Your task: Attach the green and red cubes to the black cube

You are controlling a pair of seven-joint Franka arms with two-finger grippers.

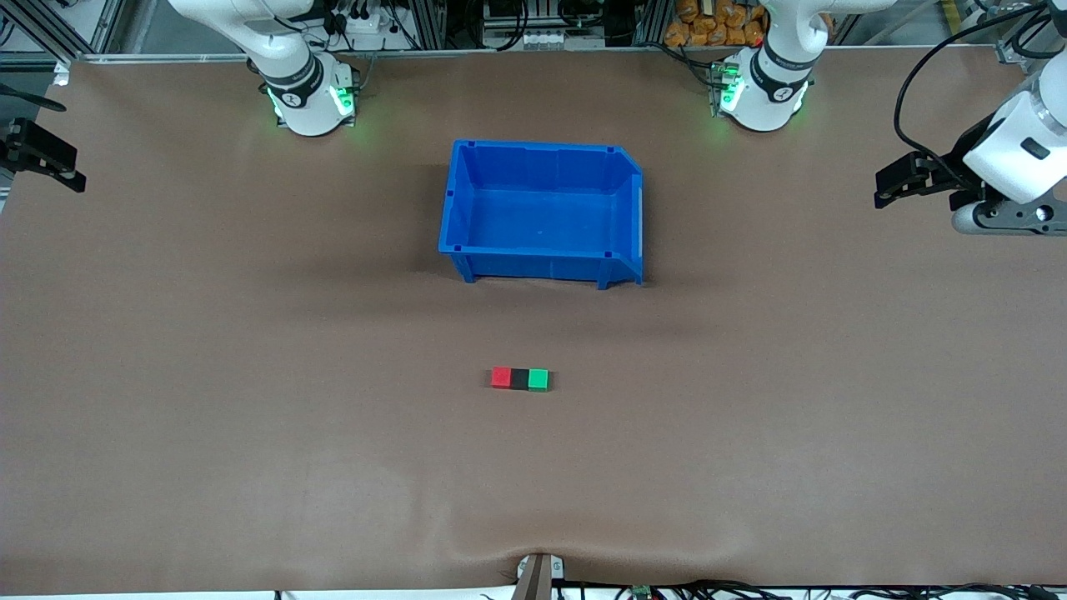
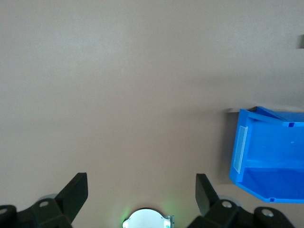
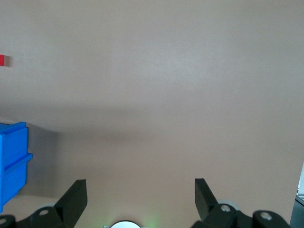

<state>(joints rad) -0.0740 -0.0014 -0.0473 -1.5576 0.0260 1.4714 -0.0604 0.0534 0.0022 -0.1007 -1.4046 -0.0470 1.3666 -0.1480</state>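
The red cube (image 1: 501, 377), the black cube (image 1: 520, 380) and the green cube (image 1: 538, 380) lie in one touching row on the table, black in the middle, nearer to the front camera than the blue bin. The red cube also shows at the edge of the right wrist view (image 3: 2, 60). My left gripper (image 1: 885, 188) is open and empty, held up over the left arm's end of the table; its fingers stand wide apart in its wrist view (image 2: 141, 187). My right gripper (image 1: 68, 169) is open and empty over the right arm's end (image 3: 140, 187). Both arms wait.
A blue bin (image 1: 458, 200) stands empty between the arm bases and the cubes; it also shows in the left wrist view (image 2: 266, 156) and the right wrist view (image 3: 12, 156). Brown table cover lies all around the cube row.
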